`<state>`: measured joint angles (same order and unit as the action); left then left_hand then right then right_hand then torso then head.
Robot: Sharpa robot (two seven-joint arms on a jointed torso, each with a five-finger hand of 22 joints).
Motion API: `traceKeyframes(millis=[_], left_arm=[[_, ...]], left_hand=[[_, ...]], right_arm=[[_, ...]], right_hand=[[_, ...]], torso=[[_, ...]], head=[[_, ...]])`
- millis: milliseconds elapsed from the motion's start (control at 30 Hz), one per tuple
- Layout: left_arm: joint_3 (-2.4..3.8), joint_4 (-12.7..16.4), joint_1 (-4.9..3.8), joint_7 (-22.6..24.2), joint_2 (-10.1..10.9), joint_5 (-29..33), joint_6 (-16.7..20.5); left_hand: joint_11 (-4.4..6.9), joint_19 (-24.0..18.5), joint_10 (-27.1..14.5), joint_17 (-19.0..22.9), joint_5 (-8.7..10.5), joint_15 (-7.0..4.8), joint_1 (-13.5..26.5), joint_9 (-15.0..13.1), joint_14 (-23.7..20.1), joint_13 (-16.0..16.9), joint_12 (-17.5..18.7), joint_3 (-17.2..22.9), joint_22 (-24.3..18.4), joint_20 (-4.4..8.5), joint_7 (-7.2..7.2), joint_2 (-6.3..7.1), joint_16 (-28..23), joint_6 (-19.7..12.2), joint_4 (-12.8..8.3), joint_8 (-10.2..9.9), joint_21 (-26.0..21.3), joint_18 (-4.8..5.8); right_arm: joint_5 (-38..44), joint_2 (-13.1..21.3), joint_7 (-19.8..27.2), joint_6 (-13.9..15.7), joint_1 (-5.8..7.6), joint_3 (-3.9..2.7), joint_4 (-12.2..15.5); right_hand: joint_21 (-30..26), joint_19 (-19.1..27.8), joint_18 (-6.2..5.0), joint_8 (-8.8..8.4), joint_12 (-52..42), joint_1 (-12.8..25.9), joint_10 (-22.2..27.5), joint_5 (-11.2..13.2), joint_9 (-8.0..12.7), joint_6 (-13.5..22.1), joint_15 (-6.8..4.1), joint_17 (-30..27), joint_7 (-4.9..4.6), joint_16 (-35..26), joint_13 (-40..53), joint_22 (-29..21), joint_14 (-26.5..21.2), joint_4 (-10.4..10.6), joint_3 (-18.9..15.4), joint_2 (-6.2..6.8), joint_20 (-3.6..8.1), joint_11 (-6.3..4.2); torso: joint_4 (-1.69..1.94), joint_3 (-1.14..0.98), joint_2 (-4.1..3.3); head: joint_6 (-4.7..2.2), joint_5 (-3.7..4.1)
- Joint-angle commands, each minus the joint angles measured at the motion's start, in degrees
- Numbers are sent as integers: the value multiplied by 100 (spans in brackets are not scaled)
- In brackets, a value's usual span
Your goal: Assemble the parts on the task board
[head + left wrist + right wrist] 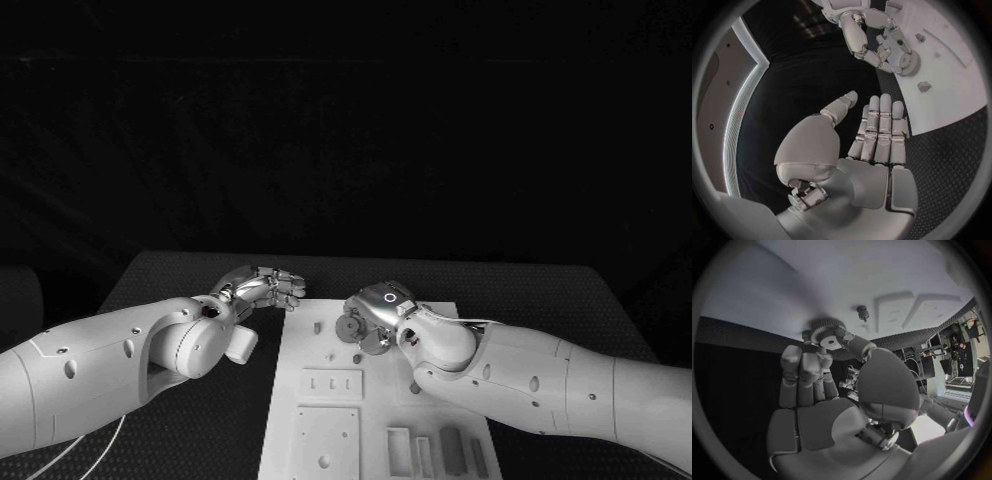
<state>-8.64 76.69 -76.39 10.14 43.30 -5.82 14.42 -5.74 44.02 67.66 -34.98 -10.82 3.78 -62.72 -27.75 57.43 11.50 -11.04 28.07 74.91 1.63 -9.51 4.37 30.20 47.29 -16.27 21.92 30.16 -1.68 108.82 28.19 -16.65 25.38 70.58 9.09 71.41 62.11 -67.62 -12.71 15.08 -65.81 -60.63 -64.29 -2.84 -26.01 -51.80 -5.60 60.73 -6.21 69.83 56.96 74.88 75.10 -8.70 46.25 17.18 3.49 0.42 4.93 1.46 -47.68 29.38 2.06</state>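
Right hand point(842, 405) pinches a gear point(825, 332) over the task board point(433, 420), ready for seating; left hand point(861, 150) waits, fingers released.

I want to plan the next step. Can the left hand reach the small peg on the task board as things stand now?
Probably yes. The left hand holds nothing, with straight fingers, beside the task board. The small peg stands apart from the right hand, which grips a gear, so the way looks free.
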Motion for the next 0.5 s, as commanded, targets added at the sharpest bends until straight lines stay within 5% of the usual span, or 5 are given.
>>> traceKeyframes(millis=[33,233,400,500], left_arm=[[4,0,-5,51,-14,-17,-40],[4,-11,-5,49,-20,-17,-40],[4,-8,-5,47,-20,-17,-37],[4,-10,-5,45,-19,-17,-37]], left_hand=[[-13,-20,21,-10,-16,12,44,-9,37,9,30,11,89,18,-37,5,-31,5,17,-29,40,-110],[-14,-18,21,-12,-18,11,50,-12,40,10,32,10,89,19,-40,5,-32,3,20,-33,41,-110],[-14,-18,20,-13,-18,11,53,-13,41,10,34,9,88,19,-41,7,-32,0,20,-36,42,-110],[-14,-18,19,-13,-19,10,54,-13,42,10,35,9,88,19,-42,8,-33,-1,21,-38,42,-110]], right_arm=[[-28,10,-9,-118,-5,2,4],[-138,6,28,-199,-6,1,16],[-247,12,52,-325,-6,1,12],[-302,15,77,-406,-6,1,-9]], right_hand=[[-40,6,-229,-27,16,5,1,3,0,122,38,-5,-132,-36,-10,-9,-7,-20,14,2,32,59],[-51,6,-229,-34,14,-29,12,3,-4,153,46,-5,-141,-44,-17,-18,-7,-7,69,1,33,67],[-81,0,-229,-70,10,-317,30,-16,5,247,54,-8,-148,-67,-40,-43,3,44,467,-7,32,73],[-91,7,-229,-96,7,-495,46,-373,21,296,58,-8,-145,-81,-54,-46,8,6,716,-17,19,75]], torso=[[3,-4,2],[2,2,1],[-5,-6,-1],[-4,-5,-1]], head=[[-7,1],[-1,0],[4,-6],[5,0]])
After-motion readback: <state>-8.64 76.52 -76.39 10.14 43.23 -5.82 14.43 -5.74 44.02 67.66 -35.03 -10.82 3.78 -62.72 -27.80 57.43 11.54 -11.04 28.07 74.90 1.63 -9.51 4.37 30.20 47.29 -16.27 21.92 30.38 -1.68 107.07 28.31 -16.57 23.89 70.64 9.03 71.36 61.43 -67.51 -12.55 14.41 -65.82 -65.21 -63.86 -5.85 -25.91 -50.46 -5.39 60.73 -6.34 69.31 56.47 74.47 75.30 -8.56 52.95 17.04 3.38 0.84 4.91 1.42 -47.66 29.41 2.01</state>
